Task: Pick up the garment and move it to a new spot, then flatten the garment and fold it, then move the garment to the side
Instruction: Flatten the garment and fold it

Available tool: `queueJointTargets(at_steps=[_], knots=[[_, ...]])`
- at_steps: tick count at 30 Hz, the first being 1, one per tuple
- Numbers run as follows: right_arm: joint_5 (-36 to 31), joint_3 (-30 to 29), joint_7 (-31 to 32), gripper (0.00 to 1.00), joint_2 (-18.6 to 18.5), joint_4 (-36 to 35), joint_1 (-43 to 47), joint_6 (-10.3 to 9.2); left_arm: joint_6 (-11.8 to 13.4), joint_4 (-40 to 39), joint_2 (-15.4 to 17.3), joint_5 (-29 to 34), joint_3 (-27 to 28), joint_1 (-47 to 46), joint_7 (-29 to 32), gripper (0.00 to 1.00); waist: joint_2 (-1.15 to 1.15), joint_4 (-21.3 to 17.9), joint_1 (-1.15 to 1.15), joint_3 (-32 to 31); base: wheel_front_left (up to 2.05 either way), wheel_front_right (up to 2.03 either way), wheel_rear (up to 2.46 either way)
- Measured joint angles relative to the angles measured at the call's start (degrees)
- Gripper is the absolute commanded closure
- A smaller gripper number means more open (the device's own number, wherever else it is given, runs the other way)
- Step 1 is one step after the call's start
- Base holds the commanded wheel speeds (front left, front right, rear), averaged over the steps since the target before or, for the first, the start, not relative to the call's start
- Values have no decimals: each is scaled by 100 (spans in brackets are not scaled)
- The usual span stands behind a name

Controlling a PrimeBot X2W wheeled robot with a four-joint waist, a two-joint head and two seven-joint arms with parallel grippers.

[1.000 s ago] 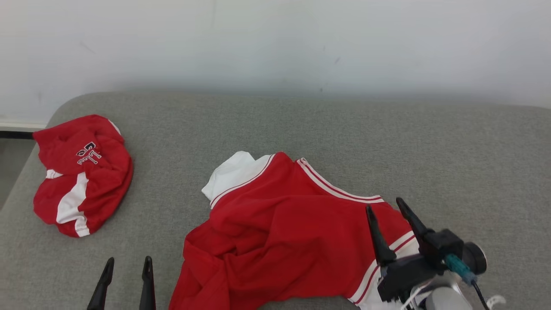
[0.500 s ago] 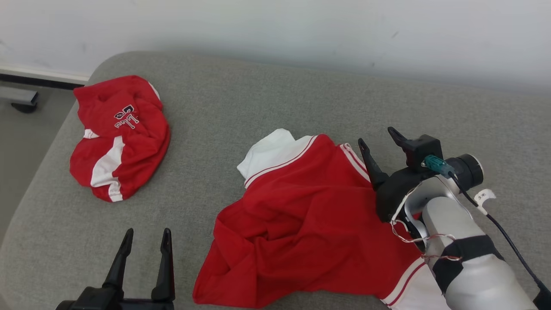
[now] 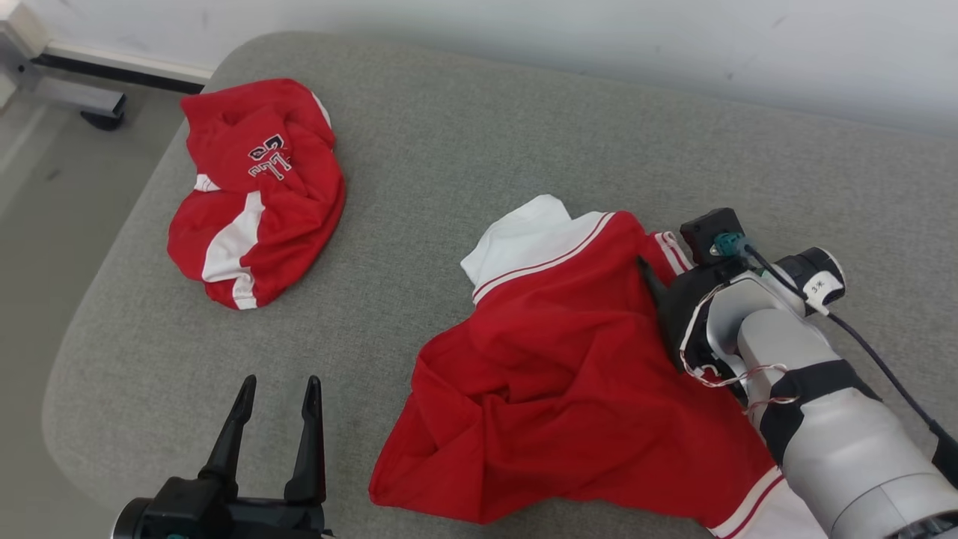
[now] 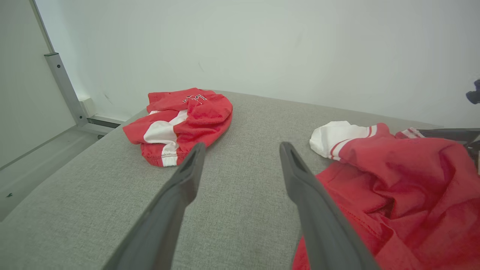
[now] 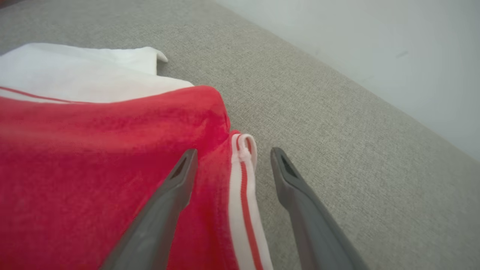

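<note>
Our right pincer (image 5: 230, 153) is creeping further across the red garment (image 3: 569, 359) lying on the surface (image 3: 464, 135), spread wide astride its striped hem (image 5: 243, 176), so we're guessing it's setting up the pickup, pinching next.

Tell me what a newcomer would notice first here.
A rumpled red and white shirt sprawls across the grey cushion, the open right gripper poised over its striped edge. A second red bundle lies at the far left, and the open left gripper hovers near the front.
</note>
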Motion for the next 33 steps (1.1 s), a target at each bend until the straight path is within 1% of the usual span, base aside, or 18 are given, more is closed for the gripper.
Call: queueJointTargets(at_steps=[3,5,8,10,19,27,30,32,33], knots=[[145,142,182,1,-12,258,-156,0,0,10,-5,-14,4,-29,0,0,0,64,0,55,0,0,0],[268,232,268,100,-9,376,-217,0,0,11,-8,-46,18,-43,0,0,0,89,0,80,0,0,0],[474,316,226,100,-38,439,-338,0,0,15,-12,-49,56,-43,0,0,0,88,0,107,0,0,0],[566,322,94,100,-122,452,-459,0,0,18,-13,-52,94,-43,0,0,0,60,0,118,0,0,0],[758,90,-409,100,-846,733,-1068,0,0,36,-22,-53,54,-54,0,0,0,-122,-1,89,0,0,0],[835,-392,-688,100,-1517,1087,-1423,0,0,43,-21,-65,-55,-105,0,0,0,-151,-1,133,0,0,0],[829,-598,-783,100,-1658,1179,-1456,0,0,44,-3,-91,-87,-115,0,0,0,-133,-1,158,0,0,0],[779,-688,-840,100,-1671,1223,-1453,0,0,54,19,-94,-93,-116,0,0,0,-129,-1,166,0,0,0],[738,-725,-890,93,-1666,1236,-1446,0,0,59,30,-96,-97,-118,0,0,0,-131,-1,167,0,0,0]])
